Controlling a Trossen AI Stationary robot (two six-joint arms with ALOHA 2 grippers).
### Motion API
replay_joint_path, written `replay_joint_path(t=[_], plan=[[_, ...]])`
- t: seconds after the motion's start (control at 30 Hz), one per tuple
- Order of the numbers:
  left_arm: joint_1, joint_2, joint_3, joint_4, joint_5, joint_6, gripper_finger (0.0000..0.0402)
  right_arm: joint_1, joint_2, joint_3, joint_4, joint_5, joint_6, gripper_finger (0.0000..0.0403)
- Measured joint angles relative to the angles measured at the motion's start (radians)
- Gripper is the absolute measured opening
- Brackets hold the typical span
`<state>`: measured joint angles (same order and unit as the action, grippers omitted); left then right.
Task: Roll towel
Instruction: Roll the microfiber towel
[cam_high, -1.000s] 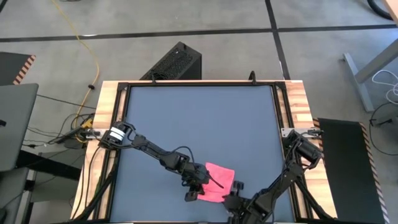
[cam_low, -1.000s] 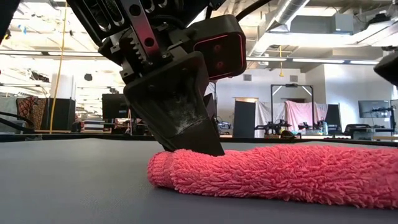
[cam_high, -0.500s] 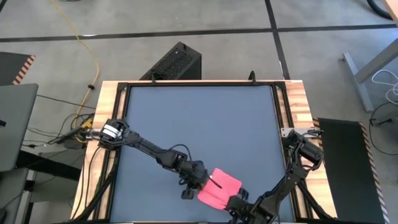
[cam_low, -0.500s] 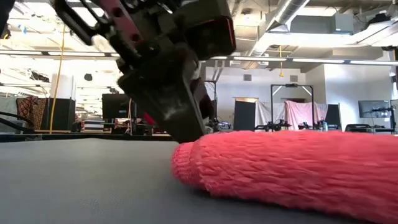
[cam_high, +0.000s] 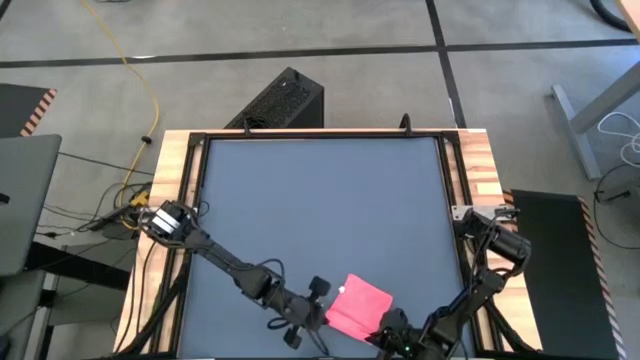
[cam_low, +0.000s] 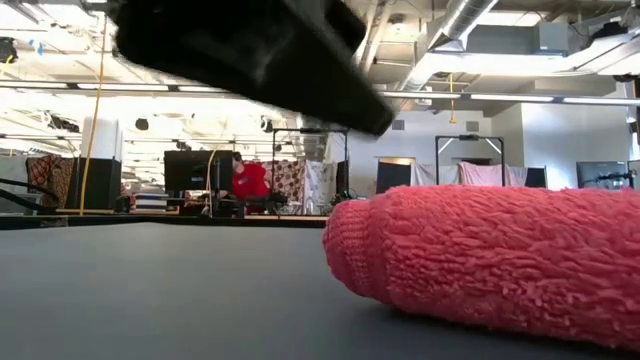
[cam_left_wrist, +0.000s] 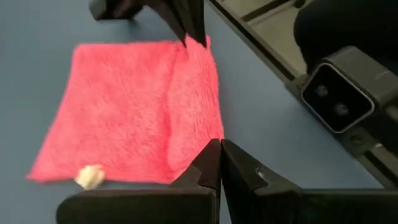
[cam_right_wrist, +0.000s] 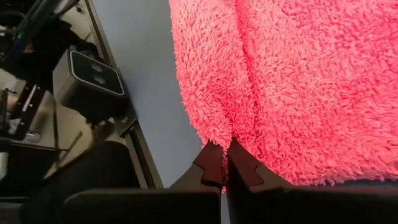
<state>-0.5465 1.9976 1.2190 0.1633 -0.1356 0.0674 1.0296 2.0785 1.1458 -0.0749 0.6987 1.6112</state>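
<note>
The left arm is stretched from the left edge of the overhead frame toward bottom centre, its left gripper (cam_left_wrist: 219, 163) pressed shut at the near edge of the small bright pink terry towel (cam_high: 357, 305). The right arm is folded in from the lower right, its right gripper (cam_right_wrist: 224, 163) pinched closed on the towel's edge. The cloth is seen lying folded on the dark grey tabletop (cam_high: 320, 200) at lower centre. An open workshop with ceiling ducts is visible beyond.
</note>
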Motion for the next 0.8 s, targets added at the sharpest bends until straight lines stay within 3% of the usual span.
replay_joint_path(t=[0.13,0.27,0.57,0.7,0.8], plan=[[0.0,0.023,0.002,0.063,-0.002,0.096,0.0021,-0.006,0.0,-0.009,0.02,-0.009,0.006,0.0019],[0.0,0.056,0.0,0.123,0.04,0.189,0.007,-0.01,0.0,-0.011,0.03,-0.013,0.007,0.0019],[0.0,0.077,0.005,0.183,0.02,0.183,0.0193,-0.01,0.0,-0.011,0.034,-0.013,0.007,0.0019],[0.002,0.118,0.002,0.184,-0.077,0.172,0.0212,-0.01,0.001,-0.011,0.038,-0.012,0.008,0.0019],[0.006,0.119,0.003,0.195,-0.075,0.151,0.0214,-0.011,0.001,-0.012,0.041,-0.011,0.008,0.0019]])
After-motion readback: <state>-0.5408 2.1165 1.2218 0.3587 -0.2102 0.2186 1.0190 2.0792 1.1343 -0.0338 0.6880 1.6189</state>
